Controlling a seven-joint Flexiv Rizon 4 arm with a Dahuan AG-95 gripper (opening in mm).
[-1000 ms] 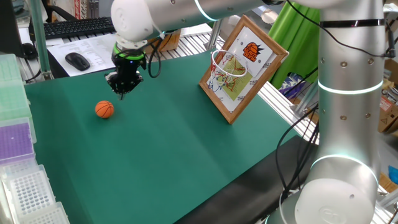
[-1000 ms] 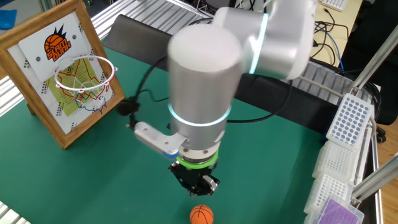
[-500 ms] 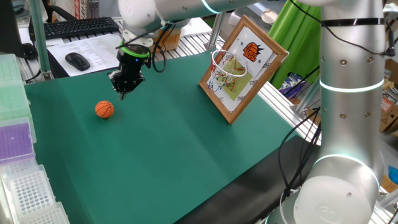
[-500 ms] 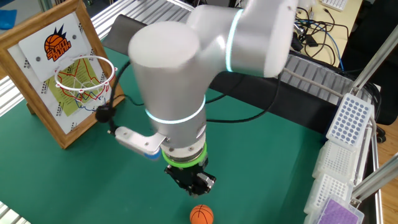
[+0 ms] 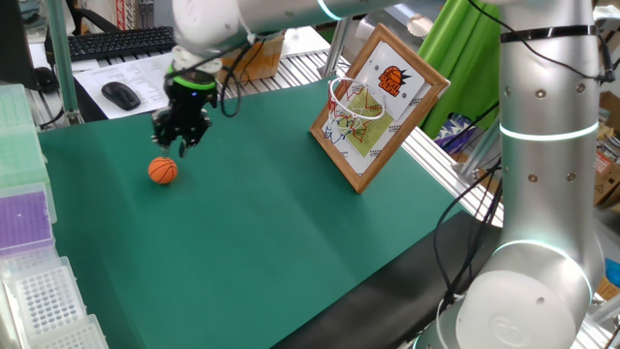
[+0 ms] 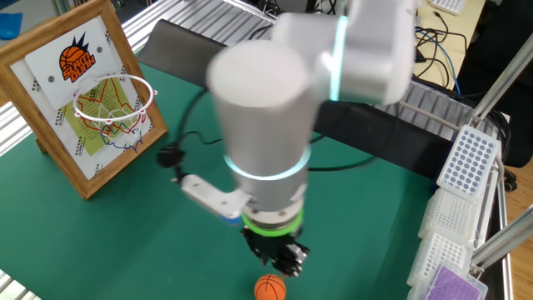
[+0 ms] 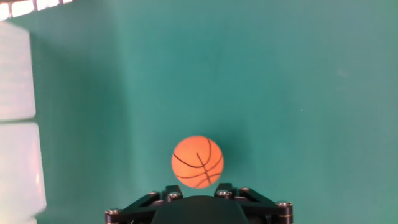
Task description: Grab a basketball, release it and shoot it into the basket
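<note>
The basketball (image 5: 163, 171), small and orange with black seams, lies on the green mat at the left. It also shows in the other fixed view (image 6: 270, 288) and in the hand view (image 7: 197, 162). My gripper (image 5: 181, 145) hangs just above and beside the ball, not touching it; it also shows in the other fixed view (image 6: 283, 262). In the hand view the gripper (image 7: 198, 191) looks open and empty, with the ball lying just beyond the jaws. The basket (image 5: 353, 101), a white hoop with net on a wooden-framed backboard, leans at the mat's far right (image 6: 112, 100).
Clear pipette-tip racks (image 5: 34, 281) stand along the mat's left edge, also seen as a white blur in the hand view (image 7: 15, 124). A keyboard and mouse (image 5: 121, 94) lie behind the mat. Cables and a metal rail (image 6: 466, 100) run beyond the far edge.
My gripper has moved left across the mat to just over the ball. The ball and the basket have not moved.
</note>
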